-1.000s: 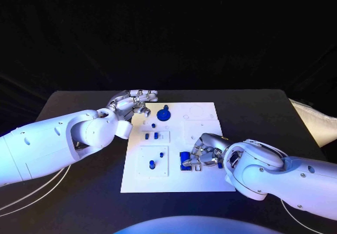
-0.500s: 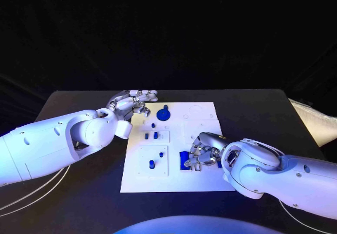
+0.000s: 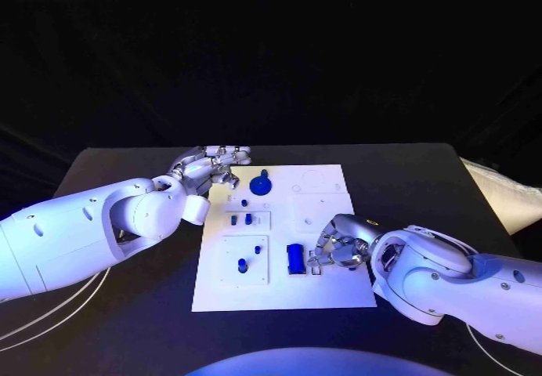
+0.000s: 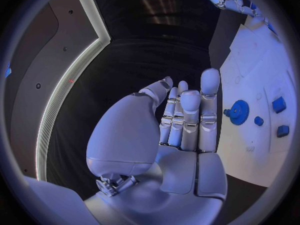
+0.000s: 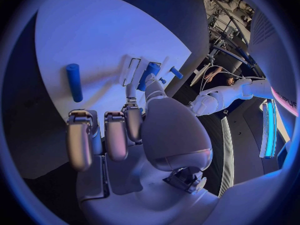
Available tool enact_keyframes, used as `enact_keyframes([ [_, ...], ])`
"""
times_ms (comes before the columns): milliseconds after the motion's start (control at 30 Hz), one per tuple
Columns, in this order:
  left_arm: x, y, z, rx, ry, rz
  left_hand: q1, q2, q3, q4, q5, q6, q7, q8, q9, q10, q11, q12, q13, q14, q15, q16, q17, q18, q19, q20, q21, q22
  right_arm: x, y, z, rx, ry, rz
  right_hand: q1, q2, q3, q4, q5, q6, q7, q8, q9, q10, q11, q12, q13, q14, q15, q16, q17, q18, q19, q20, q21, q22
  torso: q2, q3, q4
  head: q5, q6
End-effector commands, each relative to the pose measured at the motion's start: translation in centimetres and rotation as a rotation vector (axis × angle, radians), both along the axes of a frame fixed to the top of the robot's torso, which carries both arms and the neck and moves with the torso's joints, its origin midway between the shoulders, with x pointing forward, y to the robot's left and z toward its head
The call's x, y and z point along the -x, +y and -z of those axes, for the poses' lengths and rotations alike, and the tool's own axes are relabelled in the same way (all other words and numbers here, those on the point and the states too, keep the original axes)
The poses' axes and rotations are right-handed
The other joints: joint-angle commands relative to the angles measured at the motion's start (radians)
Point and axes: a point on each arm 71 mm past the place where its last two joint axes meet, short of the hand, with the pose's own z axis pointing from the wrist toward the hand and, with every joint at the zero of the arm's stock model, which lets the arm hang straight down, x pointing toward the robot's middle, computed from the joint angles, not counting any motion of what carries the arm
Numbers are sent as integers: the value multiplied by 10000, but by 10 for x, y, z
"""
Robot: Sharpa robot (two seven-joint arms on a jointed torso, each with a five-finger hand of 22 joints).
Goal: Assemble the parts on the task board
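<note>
The white task board (image 3: 327,294) lies mid-table. A long blue bar (image 3: 296,258) lies flat on its near half, also seen as the blue bar (image 5: 74,81). My right hand (image 3: 339,249) sits just right of the bar, fingertips close to it, fingers loosely bent with nothing between them. My left hand (image 3: 214,165) hovers at the board's far left corner, fingers straight and empty, as the left hand (image 4: 178,125) shows. A blue gear (image 3: 262,185) stands at the far end near that hand. Small blue parts (image 3: 242,220) sit in a raised insert, and others (image 3: 243,265) in the near-left insert.
The black table (image 3: 429,180) has free room on both sides of the board. My left forearm (image 3: 91,235) crosses the table's left part. The right forearm (image 3: 452,278) covers the near right. The gear (image 4: 238,111) and small blue parts (image 4: 279,104) lie past the left fingertips.
My right hand has drawn back to the right off the blue bar, which now lies uncovered on the board. The left hand has kept its place.
</note>
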Motion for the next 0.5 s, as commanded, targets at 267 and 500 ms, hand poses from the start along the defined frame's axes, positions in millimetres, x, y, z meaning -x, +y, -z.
enact_keyframes([
  [267,1,-1,-1,85,-65,185,1,69,-26,-15,29,-69,15,41,-12,-73,-14,33,17,-82,-7,47,-9,86,-84,-14,-43,-9,-1,-42,-16,-35,126,578,213,302,201,3,669,-376,204,-501,-235,-585,180,-1173,-2242,703,192,-133,935,-70,-43,96,-100,1175,-3,2,-2,-116,47],
  [500,1,-1,0,86,-48,188,1,69,-26,-15,29,-69,15,41,-12,-73,-14,33,17,-82,-7,47,-9,86,-84,-14,-43,-9,-7,-63,-15,1482,-371,625,189,308,193,52,669,-209,180,-532,-279,-658,172,-1430,-2406,688,196,-177,885,-57,-79,123,-132,1132,12,17,-1,-177,86],
])
